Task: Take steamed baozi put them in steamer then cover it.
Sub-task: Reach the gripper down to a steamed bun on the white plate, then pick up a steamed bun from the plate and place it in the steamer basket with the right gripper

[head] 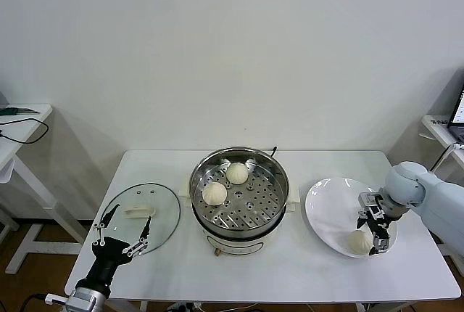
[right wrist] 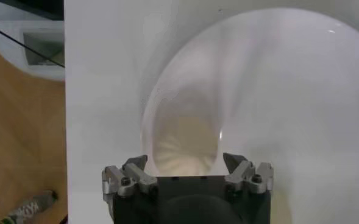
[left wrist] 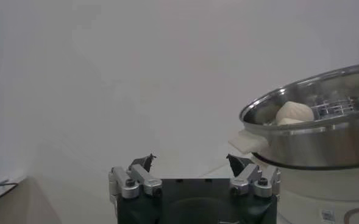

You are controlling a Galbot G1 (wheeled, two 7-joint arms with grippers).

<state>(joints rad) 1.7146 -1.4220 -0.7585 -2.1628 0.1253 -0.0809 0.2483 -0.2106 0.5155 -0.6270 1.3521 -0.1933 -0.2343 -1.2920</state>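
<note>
My right pincer (head: 376, 226) is spread wide, released, gripping nothing. It hangs over the near side of the white plate (head: 326, 207), fingers straddling one baozi (head: 359, 241) that sits on the plate right below and between them. Can't tell if the pads actually touch the dough; no closure on it. In the right wrist view the same baozi (right wrist: 185, 146) fills the gap just ahead of the right pincer (right wrist: 185, 163): cream-white, round, radial pleats on top, lying in the plate's (right wrist: 301, 91) shallow bowl.

Steamer (head: 239, 189) stands to my left of that pincer, mid worktop (head: 304, 268), well apart from the plate. Shiny steel pot, perforated tray inside, white base, uncovered. Two baozi already on the tray: one (head: 214, 194) on the side away from the plate, another (head: 236, 173) toward the far rim. Both round, pale, apart from each other.

My left pincer (head: 121, 231) is also fully spread, empty, hovering at the near edge of the cover (head: 141, 218). Cover lies flat on the worktop beyond that pincer, clear glass, metal rim, white handle on top. From the left wrist view the left pincer (left wrist: 191, 163) points at the wall, steamer (left wrist: 313, 134) off to one side with a baozi (left wrist: 294, 112) showing over its rim.
</note>
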